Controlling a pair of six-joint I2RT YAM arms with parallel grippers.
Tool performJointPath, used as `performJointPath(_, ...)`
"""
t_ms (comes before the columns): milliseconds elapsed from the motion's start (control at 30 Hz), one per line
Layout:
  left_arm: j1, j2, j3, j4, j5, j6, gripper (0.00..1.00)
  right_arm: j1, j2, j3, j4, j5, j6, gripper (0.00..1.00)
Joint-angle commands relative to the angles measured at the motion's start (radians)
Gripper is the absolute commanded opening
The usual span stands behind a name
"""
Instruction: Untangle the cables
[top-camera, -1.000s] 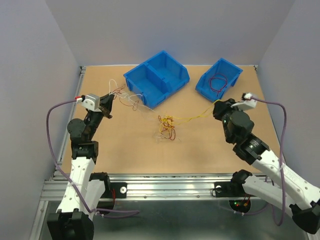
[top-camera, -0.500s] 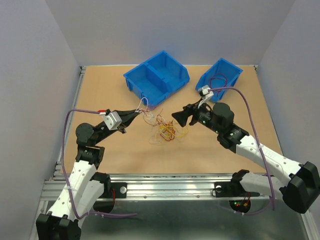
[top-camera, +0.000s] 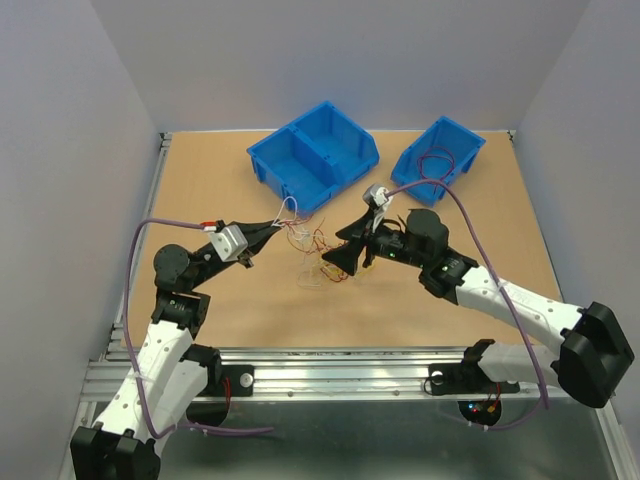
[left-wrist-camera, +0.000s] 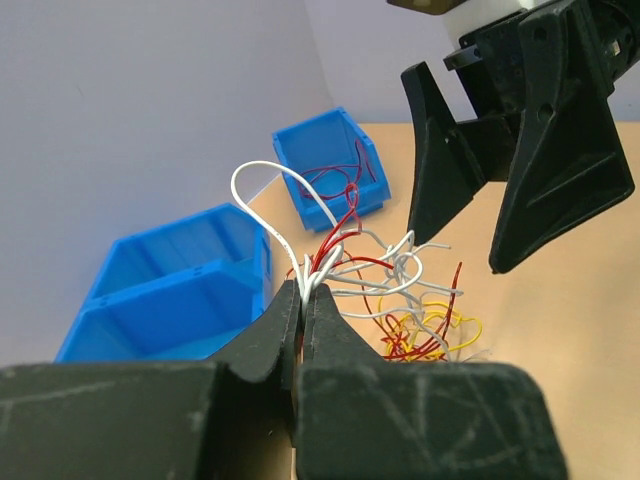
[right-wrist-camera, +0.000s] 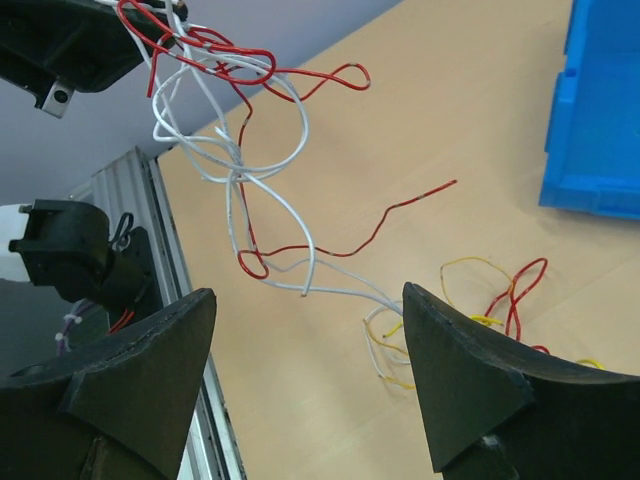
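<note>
left gripper (left-wrist-camera: 303, 300) pinches a lifted bunch of cables (left-wrist-camera: 395, 285) as the right gripper (right-wrist-camera: 308, 300) hangs wide open beside it

i see the left pincer closed tight on a few white and red strands, holding them up off the table (top-camera: 240, 310), while the rest of the tangle (mostly red and yellow-orange loops) lies on the board below, in front of the two-part blue bin (top-camera: 315, 155). the right fingers stand far apart, gripping nothing. i judge these wires to be feather-light and limp yet springy, their curls hooking one another, and thin enough to slip out of the pads. i would take hold of a single strand well away from the knot, such as the loose red end poking out in the right wrist view, and draw it off gently sideways rather than yank.
</note>
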Motion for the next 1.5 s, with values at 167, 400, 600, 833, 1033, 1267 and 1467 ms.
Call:
performJointPath(167,-0.017,0.003,0.008,0.032,0.003,0.021,0.05,0.047,0.031,0.058,0.083,-0.039,-0.039,0.73)
performJointPath(400,-0.026,0.005,0.005,0.03,0.006,0.026,0.05,0.052,0.063,0.062,0.114,-0.063,-0.003,0.49)
performJointPath(600,-0.032,0.009,0.005,0.027,0.009,0.034,0.05,0.052,0.064,0.058,0.141,-0.078,0.019,0.37)
performJointPath(833,-0.042,0.019,0.002,0.026,0.014,0.041,0.06,0.052,0.038,0.039,0.172,-0.081,0.036,0.26)
performJointPath(1033,-0.046,0.022,0.004,0.02,0.012,0.058,0.08,0.052,0.006,0.027,0.169,-0.034,0.043,0.01)
performJointPath(1267,-0.046,0.028,-0.002,0.018,0.011,0.073,0.47,0.05,-0.072,-0.026,0.161,0.246,0.062,0.01)
performJointPath(1467,-0.049,0.055,-0.002,0.018,0.034,0.09,0.87,0.052,-0.137,-0.051,0.161,0.32,0.062,0.01)
